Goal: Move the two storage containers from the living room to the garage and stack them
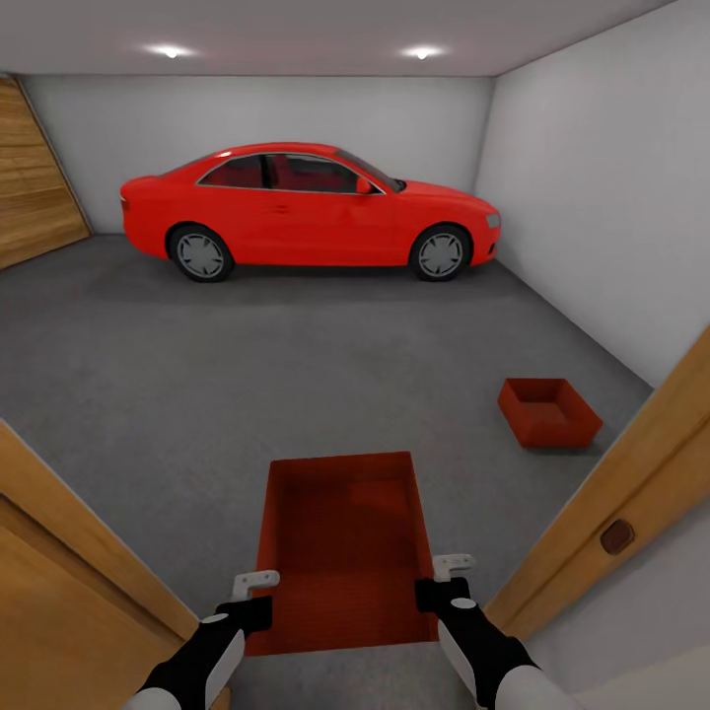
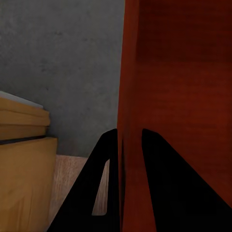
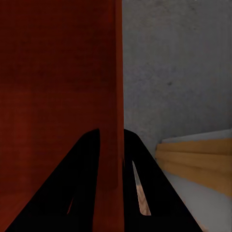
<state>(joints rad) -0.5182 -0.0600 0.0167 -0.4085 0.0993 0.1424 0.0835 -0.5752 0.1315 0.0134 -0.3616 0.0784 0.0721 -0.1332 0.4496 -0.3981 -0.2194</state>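
One bin [image 1: 548, 412] already sits on the grey garage floor [image 1: 247, 375], off to the right and a little farther in, near the right wall and well apart from the red car [image 1: 306, 212] parked at the far end. So the first half of the job looks done. The second bin [image 1: 345, 547] is carried low in front of the robot, right in the doorway between the two wooden door frames [image 1: 602, 513], so it has only just reached the garage. The left claw [image 1: 254, 584] is clamped on the bin's left side wall, one finger inside and one outside, and the left wrist view shows the wall running between the dark fingers [image 2: 159, 188]. The right claw [image 1: 452, 567] is pinched on the right side wall in the same way, as the right wrist view confirms with the wall between its fingers [image 3: 82, 183]. What is left, by my reckoning: carry this bin to the right, line it up over the one on the floor and set it down on top. The carried bin is level, open side up, its long axis running near to far, straight away from the robot. The floor bin lies open side up too, but skewed, one corner turned toward the doorway, so the carried one will likely need a twist to match.
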